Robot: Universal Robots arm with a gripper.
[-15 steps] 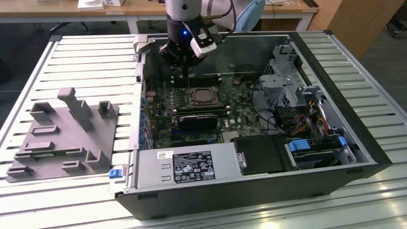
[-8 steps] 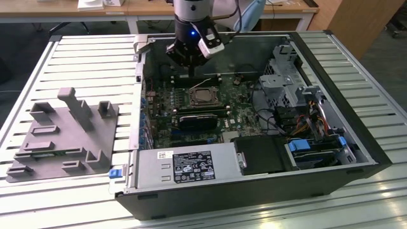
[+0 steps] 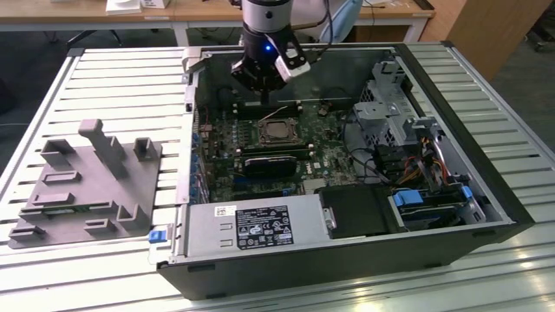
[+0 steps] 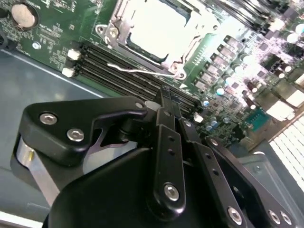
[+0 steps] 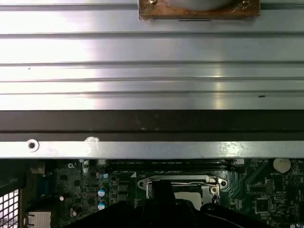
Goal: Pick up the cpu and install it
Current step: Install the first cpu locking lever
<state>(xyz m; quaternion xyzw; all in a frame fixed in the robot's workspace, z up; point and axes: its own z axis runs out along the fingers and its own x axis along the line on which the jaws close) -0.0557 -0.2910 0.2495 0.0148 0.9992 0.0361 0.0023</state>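
CPU (image 4: pixel 159 26) sits pale and square in the motherboard socket (image 3: pixel 275 132), framed by the metal retention bracket (image 4: pixel 111 32), in the second wrist view; the thin latch lever (image 4: pixel 137 70) lies loose beside it, so I judge the chip seated but not clamped down. My pincer (image 4: pixel 166 95) hangs just above the memory slots (image 4: pixel 118 71) beside the socket, its fingers drawn together to a narrow line with nothing between them.

What worries me is that lever: if I come down on it off-centre, my tip could slide off the wire and rake the chip or the small parts around the socket. A chip not sitting flat would also bind under the bracket, and I cannot tell from here whether it is fully level.

Around it all is the open computer case (image 3: pixel 468 162), lying on its side on a slatted metal table (image 3: pixel 104 84). A grey plastic fixture block (image 3: pixel 87 185) stands on the table at the exterior view's left, well apart from the case. Beyond are wooden desks (image 3: pixel 208 12).
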